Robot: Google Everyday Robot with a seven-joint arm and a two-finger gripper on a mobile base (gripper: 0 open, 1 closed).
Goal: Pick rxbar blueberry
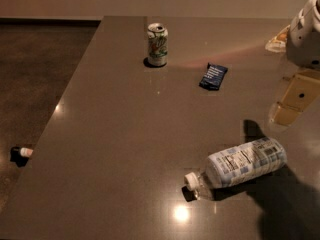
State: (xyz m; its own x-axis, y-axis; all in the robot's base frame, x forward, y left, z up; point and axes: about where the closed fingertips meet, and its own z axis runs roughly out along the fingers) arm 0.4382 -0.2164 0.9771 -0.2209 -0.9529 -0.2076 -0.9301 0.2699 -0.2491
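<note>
Hovering at the right edge of view, gripper [292, 104] hangs over the table [125, 134] under the white arm housing. It is set fully open. Nothing visibly held in it.

Key relation: rxbar [213, 76] lies left of the gripper and a bit farther from the camera, well apart, with bare tabletop between. Bar is flat on the table, dark blue, white text side up. Its long axis runs roughly away from the camera, far end tipped slightly right, so it sits skewed to the table edges. Only one arm, so no choice of side.

Judgement: the reach has not closed yet. The coming move looks like a travel left and away, then a descent. The wrist likely needs turning so the jaws close across the bar's short width rather than along its length. A flat wrapper gives little height to catch, so the descent probably has to come nearly to the surface.

Other items relative to the gripper:
- bottle [240, 166] lies on its side, nearer the camera and slightly left, cap pointing left. It is off the straight line to the bar.
- can [157, 44] stands upright, far left, beyond the bar and apart from it.

Neither touches the bar.
</note>
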